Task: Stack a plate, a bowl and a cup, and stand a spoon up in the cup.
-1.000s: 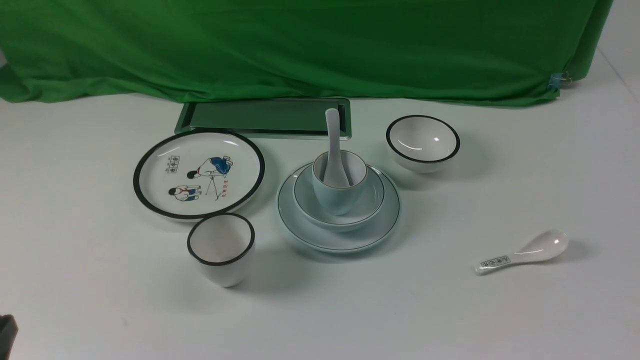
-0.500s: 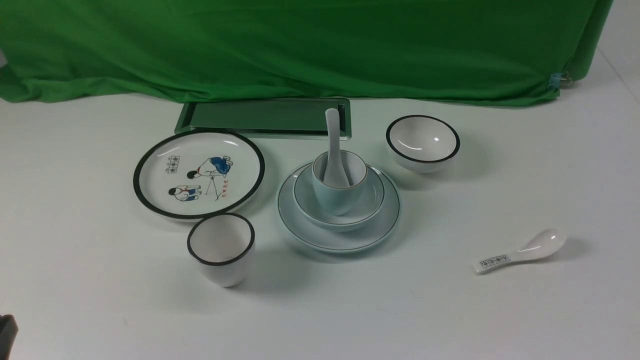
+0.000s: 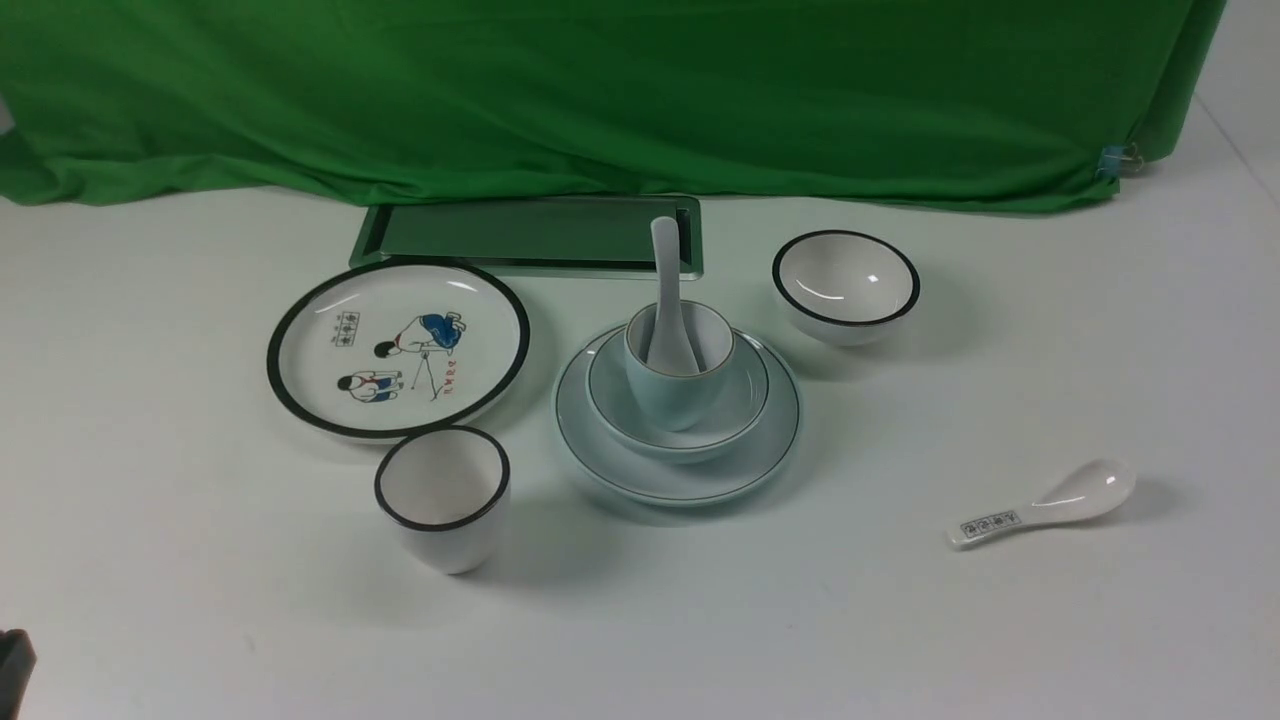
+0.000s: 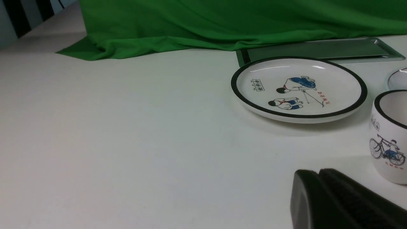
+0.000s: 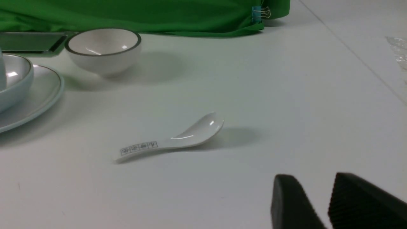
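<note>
The pale blue plate (image 3: 600, 455) lies mid-table with the shallow bowl (image 3: 745, 395) on it. The small blue cup (image 3: 670, 400) sits in the bowl. The plain spoon (image 3: 664, 260) stands in the cup, handle up and leaning toward the back. The plate's edge (image 5: 41, 95) and the bowl's side (image 5: 16, 76) also show in the right wrist view. My left gripper (image 4: 318, 173) is shut and empty, low over the table near the front left. My right gripper (image 5: 313, 178) is open with nothing between its fingers, near the front right, well short of the stack.
A black-rimmed cartoon plate (image 3: 397, 345) and a black-rimmed white cup (image 3: 443, 497) sit left of the stack. A black-rimmed bowl (image 3: 845, 285) stands at back right, and a printed spoon (image 3: 1045, 505) lies at right. A metal tray (image 3: 530, 235) and green cloth (image 3: 600, 90) are behind.
The printed spoon rocks very slightly where it lies. The stack and both grippers hold still.
</note>
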Tool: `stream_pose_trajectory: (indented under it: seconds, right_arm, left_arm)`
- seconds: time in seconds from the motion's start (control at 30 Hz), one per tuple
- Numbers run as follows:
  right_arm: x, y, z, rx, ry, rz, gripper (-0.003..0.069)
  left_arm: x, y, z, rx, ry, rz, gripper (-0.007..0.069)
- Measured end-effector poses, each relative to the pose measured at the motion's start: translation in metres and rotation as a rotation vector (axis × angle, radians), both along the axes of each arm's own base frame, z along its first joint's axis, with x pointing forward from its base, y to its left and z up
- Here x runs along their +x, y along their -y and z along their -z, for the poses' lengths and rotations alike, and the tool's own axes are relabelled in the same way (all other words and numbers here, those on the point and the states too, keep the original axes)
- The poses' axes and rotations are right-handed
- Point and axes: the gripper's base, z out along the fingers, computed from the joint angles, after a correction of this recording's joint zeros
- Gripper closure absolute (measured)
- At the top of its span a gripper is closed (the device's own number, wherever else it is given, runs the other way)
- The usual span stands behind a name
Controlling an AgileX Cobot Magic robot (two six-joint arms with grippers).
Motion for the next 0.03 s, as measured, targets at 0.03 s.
stream_pose_trajectory:
  seconds: [0.03]
  right_arm:
    - [0.0000,0.0000,0.0000,0.000,0.000,0.000,0.0421]
  left_arm:
    - [0.0000,0.0000,0.0000,0.000,0.000,0.000,0.0654]
